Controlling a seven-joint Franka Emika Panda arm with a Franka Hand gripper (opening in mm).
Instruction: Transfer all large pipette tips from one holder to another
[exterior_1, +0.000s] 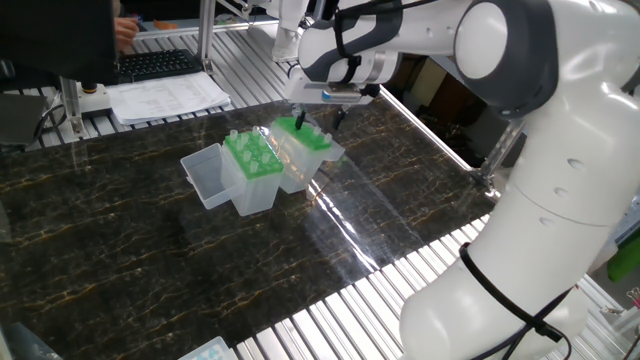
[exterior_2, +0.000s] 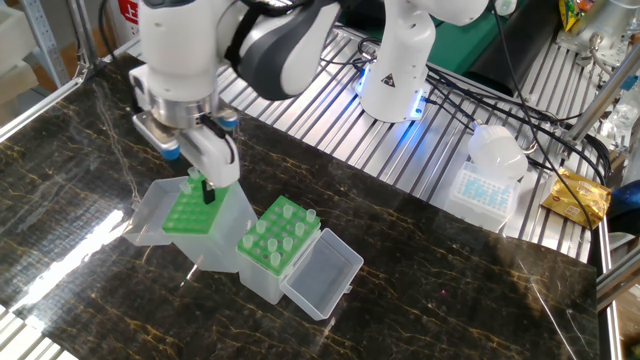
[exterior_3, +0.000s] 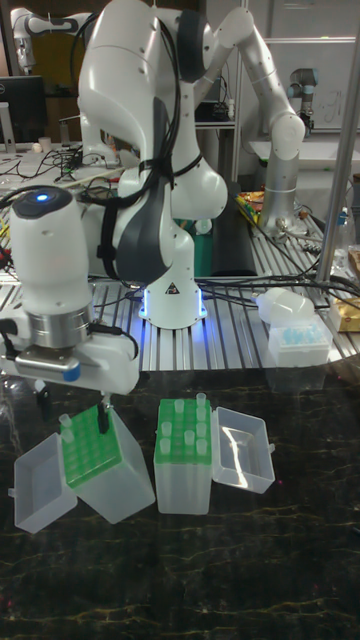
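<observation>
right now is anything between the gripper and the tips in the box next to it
Nothing visible blocks it. The gripper hangs over the tilted holder, and the large pipette tips stand in the upright holder right beside it, tops exposed, its lid folded open on the far side.

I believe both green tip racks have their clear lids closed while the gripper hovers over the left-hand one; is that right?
Not quite: both lids are open. In the tall fixed view each rack's clear lid hangs hinged open beside its box, the other lid likewise. The rest holds: the gripper hovers over the left-hand rack, while the other rack holds most of the large pipette tips.
</observation>
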